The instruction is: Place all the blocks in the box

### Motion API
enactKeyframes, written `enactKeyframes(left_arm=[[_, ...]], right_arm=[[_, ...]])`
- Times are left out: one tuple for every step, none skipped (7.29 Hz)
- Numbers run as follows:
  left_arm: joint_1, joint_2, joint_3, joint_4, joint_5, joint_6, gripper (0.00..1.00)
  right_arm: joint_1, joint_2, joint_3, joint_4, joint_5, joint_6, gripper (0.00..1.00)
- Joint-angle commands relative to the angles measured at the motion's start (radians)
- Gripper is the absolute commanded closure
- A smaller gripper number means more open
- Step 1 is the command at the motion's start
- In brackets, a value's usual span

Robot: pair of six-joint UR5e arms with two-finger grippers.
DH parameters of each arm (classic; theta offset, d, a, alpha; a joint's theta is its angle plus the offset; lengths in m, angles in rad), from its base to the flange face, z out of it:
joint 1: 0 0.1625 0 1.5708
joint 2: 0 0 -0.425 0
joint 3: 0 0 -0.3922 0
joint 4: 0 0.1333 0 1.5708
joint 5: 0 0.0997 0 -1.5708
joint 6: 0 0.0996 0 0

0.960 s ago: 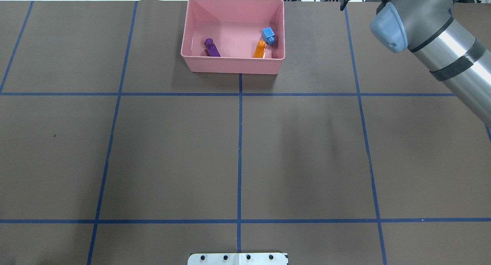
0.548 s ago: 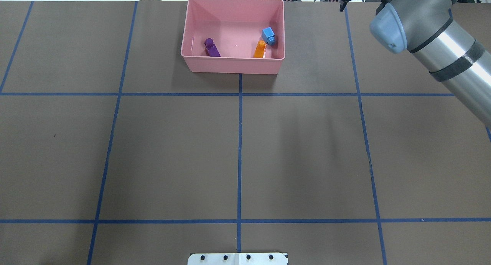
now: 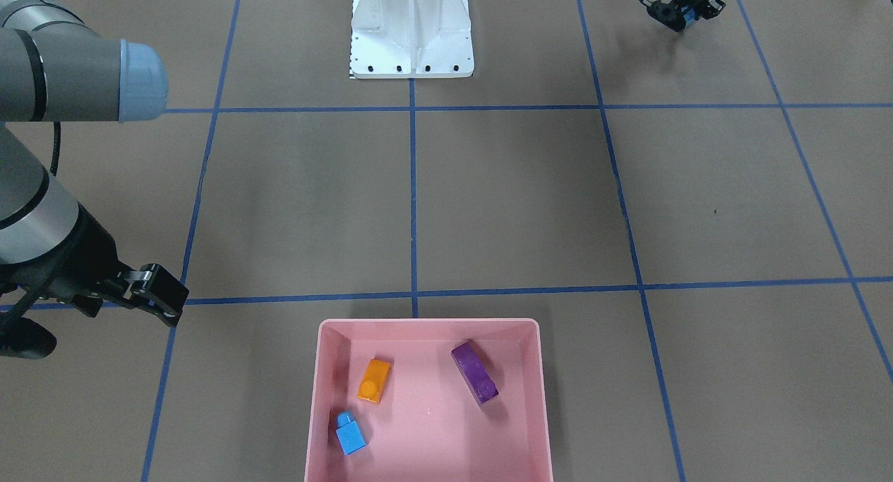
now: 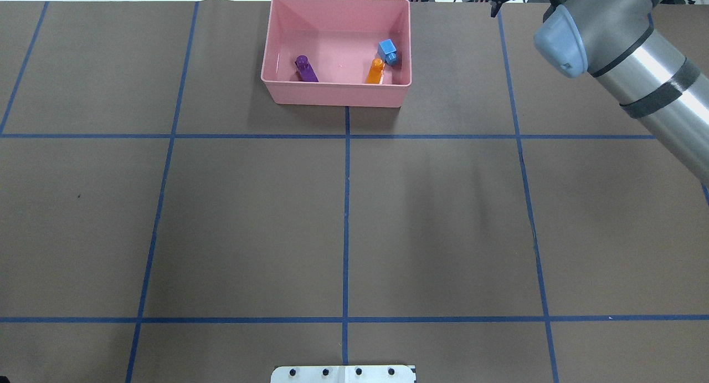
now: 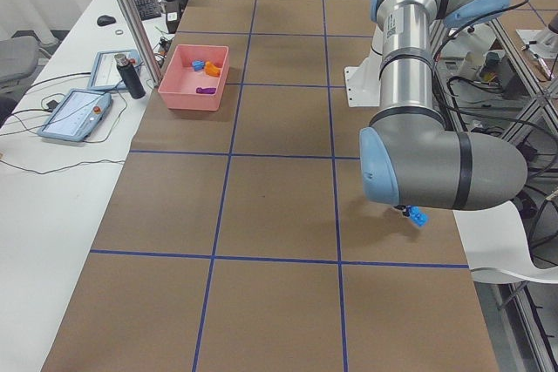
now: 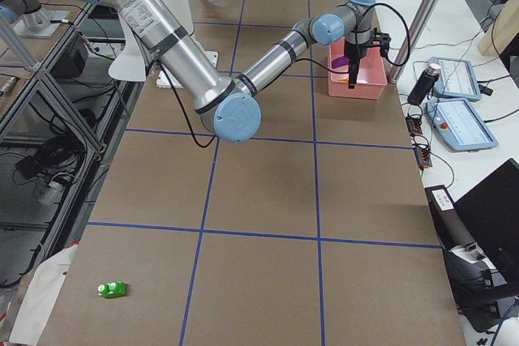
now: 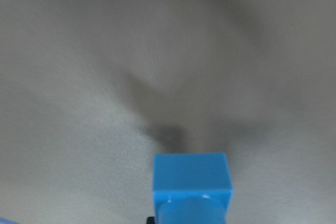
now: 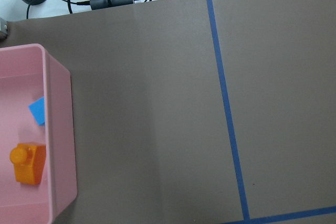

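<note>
Left hand (image 3: pixel 680 9) was clamped on a glossy blue plastic brick (image 7: pixel 191 184) over the brown paper-covered counter (image 3: pixel 516 196), well apart from the shallow pink plastic box (image 3: pixel 429 324). Right hand (image 3: pixel 157 295) hung beside the box; its fingers were wide open. Box held an orange studded brick (image 3: pixel 374 381), a purple studded brick (image 3: pixel 475 372) and a small blue single-stud brick (image 3: pixel 349 433). Green studded brick (image 6: pixel 111 288) lay on the counter, far off.

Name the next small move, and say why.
Probably swing the left pincer toward the box: it grips a blue block far from the box, near the robot's side. The green block lies outside the box too, for later.
</note>
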Motion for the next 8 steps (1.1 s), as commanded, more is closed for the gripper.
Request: enactKeyframes(left_arm=[[-0.266, -0.077, -0.113, 0.0, -0.007, -0.002, 1.0], [-0.384, -0.166, -0.112, 0.001, -0.06, -0.022, 1.0], [-0.454, -0.269, -0.107, 0.003, -0.088, -0.139, 1.0], [-0.509, -0.372, -0.1, 0.012, -0.088, -0.225, 1.0], [-0.576, -0.465, -0.098, 0.014, -0.091, -0.234, 1.0], [-0.623, -0.563, -0.098, 0.071, -0.09, -0.267, 1.0], [-0.682, -0.712, -0.068, 0.195, -0.088, -0.275, 1.0], [-0.735, -0.905, 0.001, 0.337, -0.088, -0.275, 1.0]], right_arm=[[0.006, -0.007, -0.003, 0.003, 0.002, -0.011, 0.0], [0.008, -0.017, -0.001, 0.003, 0.0, -0.012, 0.0], [0.009, -0.036, 0.002, 0.006, 0.0, -0.036, 0.0], [0.021, -0.058, 0.005, 0.007, 0.006, -0.083, 0.0], [0.034, -0.093, 0.025, 0.007, 0.014, -0.138, 0.0], [0.047, -0.178, 0.086, 0.007, 0.016, -0.218, 0.0], [0.061, -0.26, 0.147, 0.007, 0.016, -0.293, 0.0], [0.075, -0.352, 0.218, 0.007, 0.017, -0.359, 0.0]])
